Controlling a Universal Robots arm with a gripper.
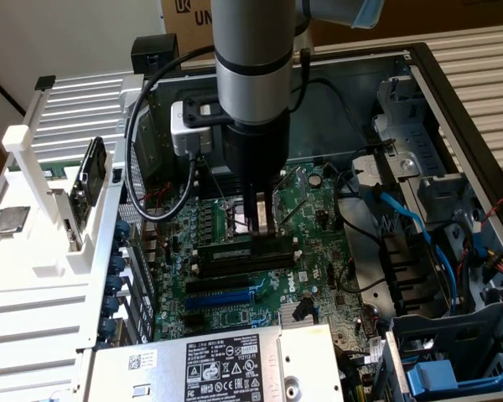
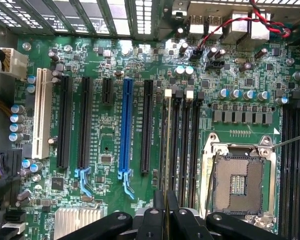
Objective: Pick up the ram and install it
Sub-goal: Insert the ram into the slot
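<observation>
My gripper [image 1: 259, 224] hangs straight down over the motherboard's memory slots [image 1: 245, 265]. It is shut on the ram [image 1: 235, 249], a dark stick lying along the row's first slot. In the wrist view the ram [image 2: 165, 150] shows edge-on as a thin line running away from my gripper [image 2: 165, 212], whose fingers [image 2: 173, 207] press on both of its faces. It lines up with the slot beside the other black memory slots [image 2: 182, 145]. Whether it is fully seated I cannot tell.
The blue expansion slot [image 2: 125, 125] and black slots lie on one side of the ram, the open CPU socket [image 2: 240, 175] on the other. A power supply [image 1: 226, 360] and drive cage [image 1: 453, 352] crowd the case. A white rack [image 1: 42, 201] stands at the exterior view's left.
</observation>
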